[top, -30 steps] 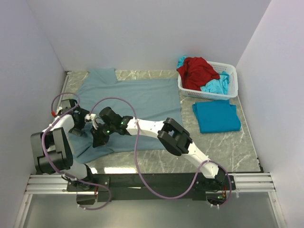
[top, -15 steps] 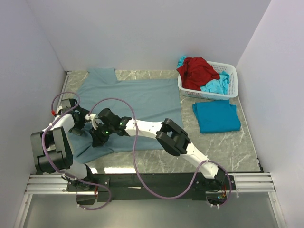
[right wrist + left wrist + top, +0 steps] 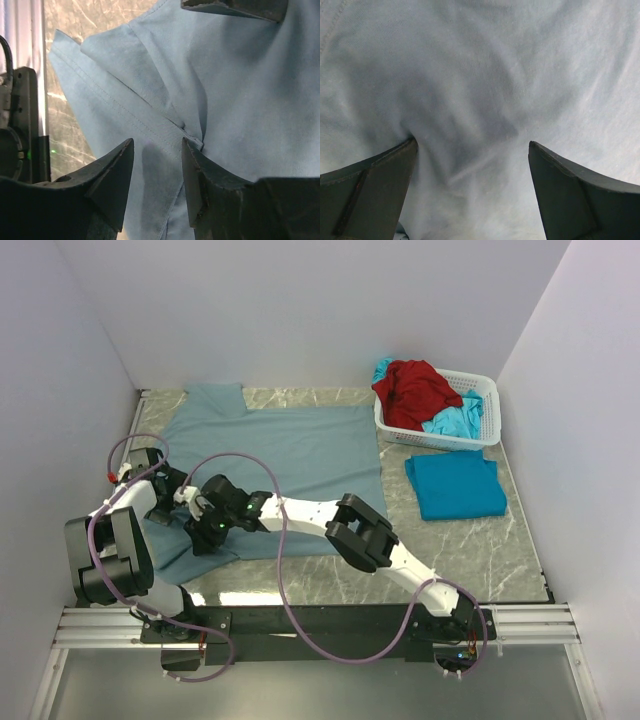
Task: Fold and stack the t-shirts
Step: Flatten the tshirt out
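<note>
A large grey-blue t-shirt (image 3: 285,450) lies spread over the left and middle of the table. Both grippers sit low over its near left part. My left gripper (image 3: 178,492) (image 3: 472,141) is wide open, its fingertips pressed into bunched cloth (image 3: 470,100). My right gripper (image 3: 202,522) (image 3: 157,140) stands open just beside it, jaws astride a stitched hem fold (image 3: 150,125) bunched up on the shirt. A folded turquoise t-shirt (image 3: 455,485) rests at the right. A red t-shirt (image 3: 412,390) and another turquoise one (image 3: 458,420) are heaped in the basket.
The white lattice basket (image 3: 478,437) stands at the back right, against the right wall. Bare marble table (image 3: 70,30) shows beyond the shirt's left edge. The left arm's black link (image 3: 20,130) is close on the right gripper's left. Walls close in on three sides.
The right gripper's jaws have spread apart, letting go of the grey-blue cloth, and its wrist has shifted slightly left. The left arm has stayed still.
</note>
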Robot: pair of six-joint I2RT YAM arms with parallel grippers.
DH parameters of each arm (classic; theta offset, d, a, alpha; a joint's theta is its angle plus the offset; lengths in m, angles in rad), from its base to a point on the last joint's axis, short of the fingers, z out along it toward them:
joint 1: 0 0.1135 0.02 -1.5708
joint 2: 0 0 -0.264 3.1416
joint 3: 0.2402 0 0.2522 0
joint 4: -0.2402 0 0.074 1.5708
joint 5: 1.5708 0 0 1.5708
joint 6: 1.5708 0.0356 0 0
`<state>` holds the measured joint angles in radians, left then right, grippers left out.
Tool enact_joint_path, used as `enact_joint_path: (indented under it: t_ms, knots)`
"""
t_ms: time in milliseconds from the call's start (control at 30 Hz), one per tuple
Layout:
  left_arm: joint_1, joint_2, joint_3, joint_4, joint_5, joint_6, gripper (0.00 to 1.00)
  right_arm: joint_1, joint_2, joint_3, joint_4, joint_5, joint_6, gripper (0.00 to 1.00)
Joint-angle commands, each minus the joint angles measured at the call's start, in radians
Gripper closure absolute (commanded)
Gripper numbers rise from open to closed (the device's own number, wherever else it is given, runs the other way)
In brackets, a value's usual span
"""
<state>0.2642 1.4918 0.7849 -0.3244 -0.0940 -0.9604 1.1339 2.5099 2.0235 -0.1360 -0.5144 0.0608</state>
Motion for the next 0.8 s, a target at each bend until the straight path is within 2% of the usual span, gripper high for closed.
enact_joint_path:
  t_ms: [0, 67, 100, 200, 267, 300, 400, 633, 700, 767]
  knots:
    - [0.004, 0.015, 0.016, 0.004, -0.043, 0.025, 0.01, 0.021, 0.009, 0.018, -0.069, 0.051, -0.096, 0.5]
    - [0.003, 0.021, 0.019, 0.01, -0.033, 0.026, 0.01, 0.036, 0.006, 0.006, -0.106, 0.054, -0.145, 0.57]
    - [0.003, 0.024, 0.027, 0.007, -0.035, 0.026, 0.0, 0.044, -0.002, -0.005, -0.114, 0.074, -0.156, 0.65]
    - [0.004, 0.036, 0.04, -0.002, -0.052, 0.029, 0.01, 0.067, -0.02, -0.051, -0.12, 0.105, -0.184, 0.75]
    - [0.004, 0.042, 0.043, -0.001, -0.059, 0.031, 0.01, 0.073, -0.052, -0.103, -0.106, 0.108, -0.182, 0.83]
    - [0.003, 0.044, 0.043, 0.007, -0.061, 0.031, 0.0, 0.075, -0.066, -0.126, -0.097, 0.111, -0.179, 0.91]
    - [0.003, 0.061, 0.053, 0.005, -0.065, 0.029, 0.01, 0.078, -0.141, -0.238, -0.002, 0.114, -0.158, 1.0]
    - [0.003, 0.088, 0.071, 0.005, -0.078, 0.037, 0.01, 0.079, -0.342, -0.509, 0.133, 0.082, -0.096, 1.0]
    - [0.003, 0.094, 0.076, 0.005, -0.076, 0.038, 0.01, 0.079, -0.391, -0.563, 0.211, 0.047, -0.084, 1.0]
    - [0.004, 0.097, 0.076, 0.007, -0.073, 0.035, 0.01, 0.079, -0.408, -0.601, 0.22, 0.028, -0.072, 1.0]
